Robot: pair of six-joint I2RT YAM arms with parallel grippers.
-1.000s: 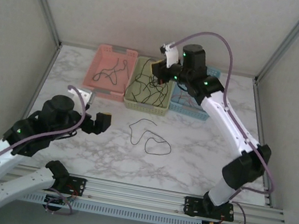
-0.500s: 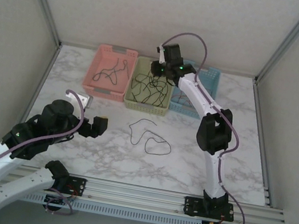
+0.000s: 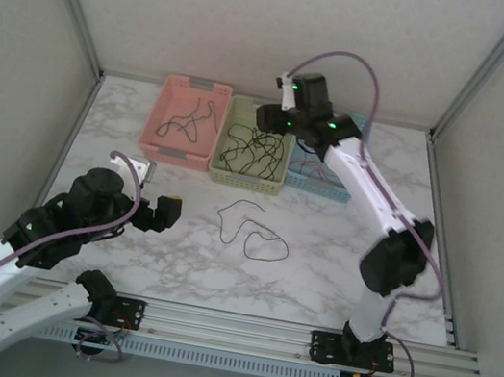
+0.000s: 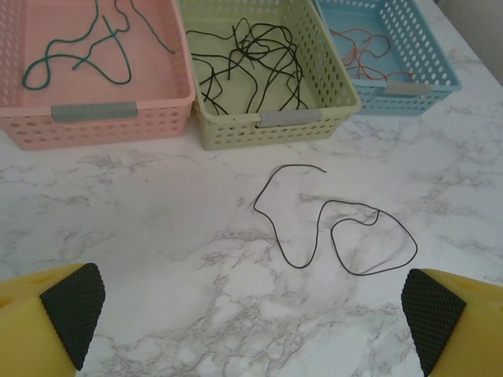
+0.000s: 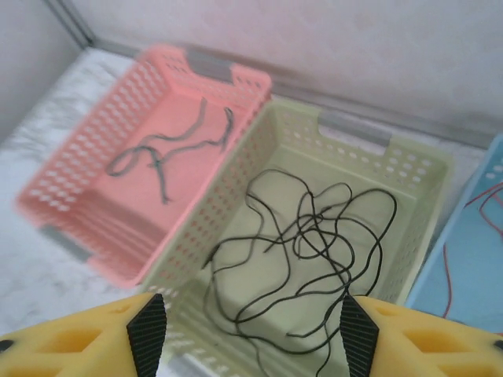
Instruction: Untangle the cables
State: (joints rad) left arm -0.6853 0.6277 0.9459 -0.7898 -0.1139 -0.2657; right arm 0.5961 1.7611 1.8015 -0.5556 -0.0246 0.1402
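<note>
**Loose black cable mid-worktop, both sets of fingers open**

So there are three baskets lined up side by side along the back edge of the white marble worktop (image 3: 314, 278). The pink basket (image 4: 94, 129) is on the left, the yellow-green basket (image 4: 267, 129) is in the middle and the blue basket (image 4: 401, 98) is on the right. A green cable (image 4: 116, 78) lies in the pink one, a tangle of black cables (image 5: 310, 232) in the yellow-green one, and a red cable (image 4: 365, 59) in the blue one.

One more loose black cable (image 4: 295, 265) lies looped on the worktop, in front of the yellow-green basket but not touching it. There's bare marble all round it.

The left fingers (image 3: 170, 208) hover high toward the left side, spread wide and holding nothing, well apart from the loose cable. The right fingers (image 3: 267, 116) hang over the yellow-green basket, also spread, with nothing between them.

Pale wall panels (image 3: 263, 15) box in the left, right and back. There's an aluminium rail (image 3: 238, 323) along the near edge.
</note>
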